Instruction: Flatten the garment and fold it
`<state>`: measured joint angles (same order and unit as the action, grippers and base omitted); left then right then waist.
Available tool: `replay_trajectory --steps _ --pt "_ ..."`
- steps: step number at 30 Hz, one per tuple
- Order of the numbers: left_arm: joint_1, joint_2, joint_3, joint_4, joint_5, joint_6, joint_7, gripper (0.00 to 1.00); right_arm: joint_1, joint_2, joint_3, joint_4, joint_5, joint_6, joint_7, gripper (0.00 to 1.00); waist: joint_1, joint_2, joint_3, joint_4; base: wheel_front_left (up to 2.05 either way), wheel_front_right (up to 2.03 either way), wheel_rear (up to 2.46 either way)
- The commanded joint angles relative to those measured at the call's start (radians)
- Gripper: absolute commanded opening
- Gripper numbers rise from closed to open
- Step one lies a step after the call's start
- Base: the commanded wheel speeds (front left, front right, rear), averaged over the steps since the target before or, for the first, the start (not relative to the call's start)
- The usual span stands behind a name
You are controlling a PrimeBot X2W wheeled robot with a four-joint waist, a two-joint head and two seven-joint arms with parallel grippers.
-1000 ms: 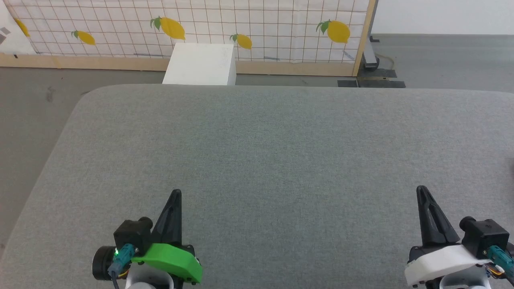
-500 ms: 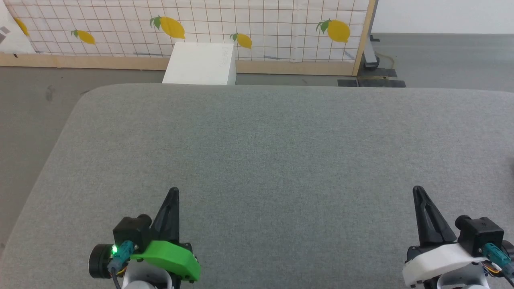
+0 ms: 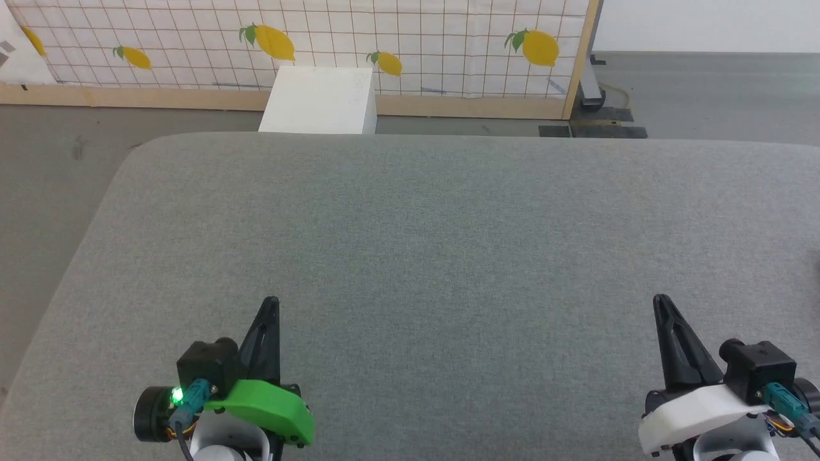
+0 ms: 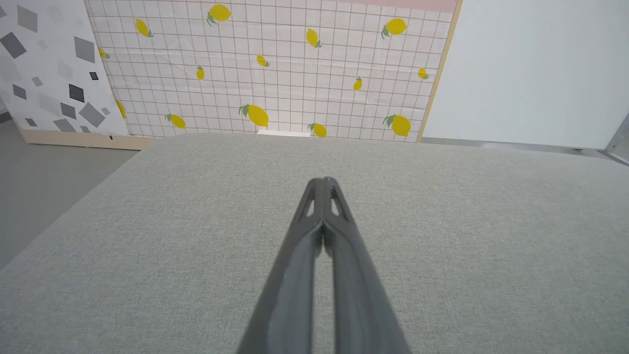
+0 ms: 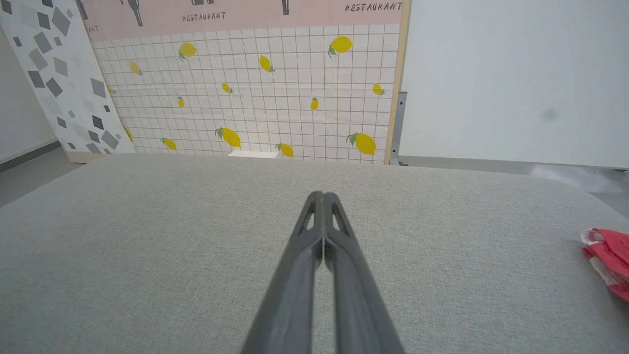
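left pincer (image 3: 270, 306) and right pincer (image 3: 660, 304) both pressed together, empty, pointing forward above the grey table (image 3: 448, 224).

The table (image 3: 410, 218) is matt, woven grey cloth; the left gripper (image 4: 322, 180) and right gripper (image 5: 322, 194) are smooth, faintly glossy dark plastic; the garment (image 5: 608, 253) is red cloth.

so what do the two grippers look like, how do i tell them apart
Both have two long, dark, tapering fingers with slotted tips. The left gripper wears a bright green cover, the right gripper a white one. Each carries a black block with a teal cable plug.
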<state>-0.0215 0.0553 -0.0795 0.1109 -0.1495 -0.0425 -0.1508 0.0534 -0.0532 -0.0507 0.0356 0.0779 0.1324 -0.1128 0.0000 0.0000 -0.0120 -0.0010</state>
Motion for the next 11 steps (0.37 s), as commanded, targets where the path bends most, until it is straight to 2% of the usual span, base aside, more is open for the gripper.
replay_trajectory --steps 1,11 --pt "0.009 -0.002 0.004 -0.008 0.011 0.008 0.005 0.0 -0.017 0.001 0.004 -0.008 -0.008 -0.001 0.005 0.0 0.0 0.0 0.0 0.0 0.0 0.0 0.0" --pt "0.011 -0.003 0.015 -0.023 0.031 0.013 0.026 0.0 -0.022 0.001 0.01 -0.012 -0.018 -0.001 0.02 0.0 0.0 0.0 0.002 0.0 0.0 0.0 0.0"
